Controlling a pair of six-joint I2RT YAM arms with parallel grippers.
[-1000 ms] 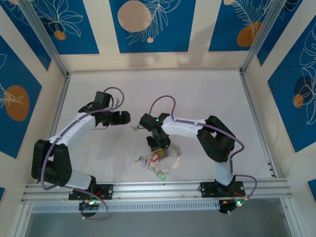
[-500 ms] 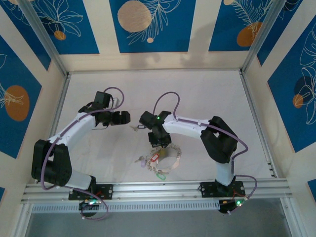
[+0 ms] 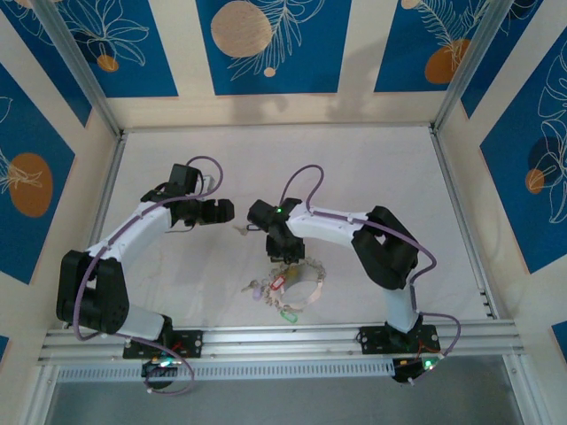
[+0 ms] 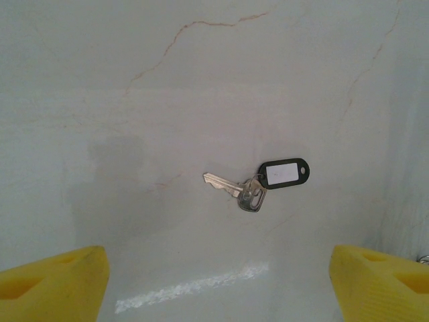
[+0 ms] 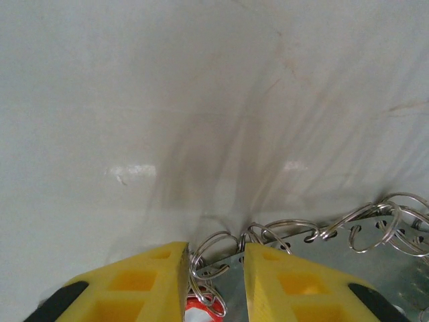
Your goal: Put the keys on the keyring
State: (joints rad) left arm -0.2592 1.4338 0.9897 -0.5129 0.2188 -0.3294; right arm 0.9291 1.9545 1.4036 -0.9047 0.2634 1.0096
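One silvery key (image 4: pixel 244 191) with a black, white-labelled tag (image 4: pixel 285 172) lies flat on the table ahead of my open left gripper (image 4: pixel 218 275). In the top view that key (image 3: pixel 239 228) lies just right of the left gripper (image 3: pixel 221 212). The keyring (image 3: pixel 310 285), a grey metal loop, lies near the front with red (image 3: pixel 276 283), lilac (image 3: pixel 257 288) and green (image 3: pixel 286 312) tagged keys bunched on its left. My right gripper (image 3: pixel 278 255) is low at its far edge. Its yellow jaws stand slightly apart, open, with the keyring's band and small rings (image 5: pixel 281 236) between them.
Both arms reach over the pale marble-look table (image 3: pixel 354 177), which has walls on three sides. An aluminium rail (image 3: pixel 283 335) runs along the front edge. A red tag (image 5: pixel 201 310) shows low between the right fingers (image 5: pixel 268 282).
The right jaws have parted a little and the right wrist has shifted slightly up and left, away from the key bunch. The left arm and the black-tagged key have not moved.
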